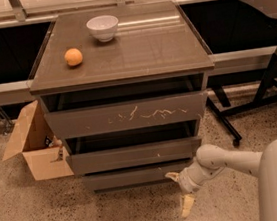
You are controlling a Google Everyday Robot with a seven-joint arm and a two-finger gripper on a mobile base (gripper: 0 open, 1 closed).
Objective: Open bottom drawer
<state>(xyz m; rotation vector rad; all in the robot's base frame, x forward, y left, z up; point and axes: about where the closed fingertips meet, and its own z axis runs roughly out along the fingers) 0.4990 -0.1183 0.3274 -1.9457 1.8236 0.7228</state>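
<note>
The bottom drawer (131, 176) is the shortest dark grey-brown front, lowest in the cabinet, near the floor. Above it sit the mid-sized front (134, 155) and the tall scratched front (126, 116). My gripper (180, 190) is at the end of the white arm, just off the bottom drawer's right end and low to the floor. One beige finger (172, 177) points at the drawer's right edge and the other (187, 205) hangs down toward the floor, so the fingers are spread open and hold nothing.
An orange (73, 57) and a white bowl (102, 27) sit on the cabinet top (136, 52). An open cardboard box (34, 145) stands on the floor at the left. A black stand base (258, 103) is at the right.
</note>
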